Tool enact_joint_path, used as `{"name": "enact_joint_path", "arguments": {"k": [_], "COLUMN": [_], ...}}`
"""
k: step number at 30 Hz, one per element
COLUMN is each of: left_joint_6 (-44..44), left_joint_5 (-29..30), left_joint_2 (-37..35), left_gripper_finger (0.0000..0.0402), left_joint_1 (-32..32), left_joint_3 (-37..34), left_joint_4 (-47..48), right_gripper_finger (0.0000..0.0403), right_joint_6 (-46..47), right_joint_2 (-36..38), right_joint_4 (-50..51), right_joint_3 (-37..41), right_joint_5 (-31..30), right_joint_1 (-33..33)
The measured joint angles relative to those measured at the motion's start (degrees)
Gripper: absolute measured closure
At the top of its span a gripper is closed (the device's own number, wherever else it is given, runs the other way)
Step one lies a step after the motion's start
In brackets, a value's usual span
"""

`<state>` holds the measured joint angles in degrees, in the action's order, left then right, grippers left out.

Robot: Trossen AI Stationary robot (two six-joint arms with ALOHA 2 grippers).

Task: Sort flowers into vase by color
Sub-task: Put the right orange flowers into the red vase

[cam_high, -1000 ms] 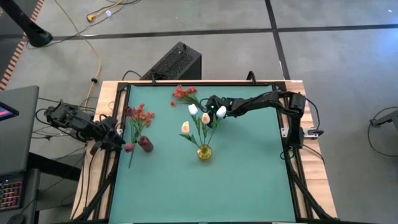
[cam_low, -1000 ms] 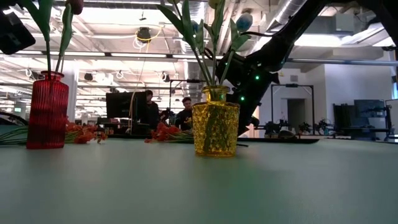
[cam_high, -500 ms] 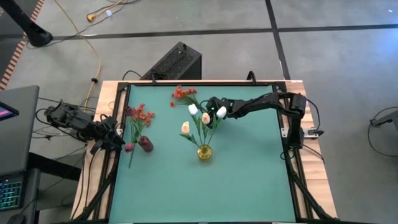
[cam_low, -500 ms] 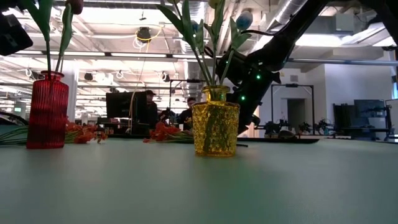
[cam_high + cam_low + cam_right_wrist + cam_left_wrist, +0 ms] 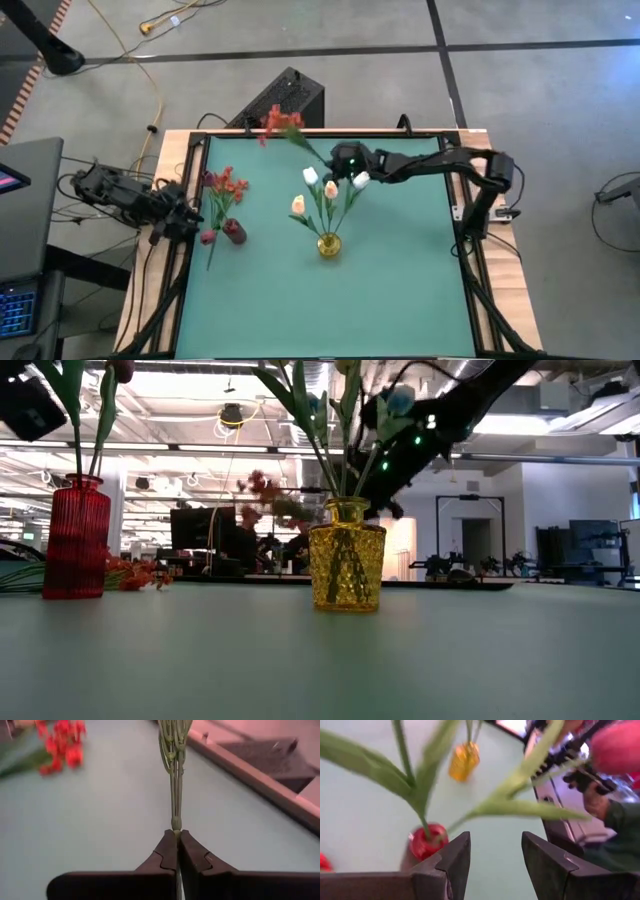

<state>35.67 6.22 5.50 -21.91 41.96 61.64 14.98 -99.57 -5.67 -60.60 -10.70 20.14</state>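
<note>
My right gripper (image 5: 336, 158) is raised over the far middle of the table, beside the tulip heads, and is shut on a red-orange clustered flower (image 5: 281, 123) whose blossom reaches past the far edge. The yellow vase (image 5: 328, 244) holds white, cream and peach tulips (image 5: 329, 188). The red vase (image 5: 234, 232) holds dark maroon buds (image 5: 207, 237). More red-orange blossoms (image 5: 226, 184) lie on the mat near it. My left gripper (image 5: 496, 855) hovers open by the left edge, facing the red vase (image 5: 427, 840). My right gripper pinches the flower's thin green stem (image 5: 175, 822) between its two shut fingers, near the stem's lower end. The stem runs straight on from the fingertips, in line with them. The flower is lifted clear of the table, its blossom (image 5: 262, 488) held out toward the far left.
A black box (image 5: 282, 98) sits on the floor just beyond the far edge, under the held blossom. The tulips stand close beside my right gripper. The green mat (image 5: 400, 290) is bare on its near and right parts. People sit in the room behind (image 5: 240, 540).
My right gripper has risen and moved a little toward the far edge, now shut. The red-orange flower has come up off the mat: its blossom has swung up and toward the far edge. The left arm has barely moved.
</note>
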Motion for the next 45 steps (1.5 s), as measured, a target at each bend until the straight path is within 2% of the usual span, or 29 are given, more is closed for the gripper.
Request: {"name": "enact_joint_path", "arguments": {"k": [7, 14, 18, 22, 25, 29, 36, 39, 45], "left_joint_6": [-6.42, -19.69, -27.17, -30.86, -33.72, -36.73, -39.31, -39.07, -38.59], "left_joint_5": [7.44, 18.19, 19.12, 19.09, 18.86, 17.59, 13.42, 10.68, 0.11], "left_joint_2": [3.04, 7.37, 8.55, 8.80, 8.82, 9.08, 9.70, 10.66, 11.75], "left_gripper_finger": [0.0236, 0.0236, 0.0236, 0.0236, 0.0236, 0.0236, 0.0236, 0.0236, 0.0236], "left_joint_1": [-0.02, -0.02, -0.01, -0.02, 0.00, -0.01, -0.02, -0.02, -0.02], "left_joint_3": [7.48, 12.84, 13.06, 13.06, 13.95, 16.33, 16.32, 16.01, 15.93], "left_joint_4": [0.00, -6.04, -11.62, -16.68, -20.44, -23.93, -28.30, -27.96, -28.19], "right_gripper_finger": [0.0377, 0.0377, 0.0377, 0.0377, 0.0377, 0.0377, 0.0377, 0.0377, 0.0377], "right_joint_6": [-1.53, -5.50, -8.59, -12.23, -13.91, -15.45, -19.56, -22.20, -23.82], "right_joint_2": [13.50, 26.92, 31.23, 32.87, 32.77, 30.54, 19.41, 13.71, 2.95], "right_joint_4": [2.19, 1.29, -3.68, -11.35, -16.31, -17.55, -17.02, -16.89, -17.16], "right_joint_3": [-0.09, -0.14, -0.15, -0.15, -0.52, -3.51, -15.63, -21.82, -33.85], "right_joint_5": [-1.64, -7.28, -9.15, -9.07, -8.98, -9.03, -8.97, -9.04, -9.73], "right_joint_1": [1.72, -3.17, -7.51, -12.49, -16.06, -20.54, -27.70, -30.71, -34.78]}}
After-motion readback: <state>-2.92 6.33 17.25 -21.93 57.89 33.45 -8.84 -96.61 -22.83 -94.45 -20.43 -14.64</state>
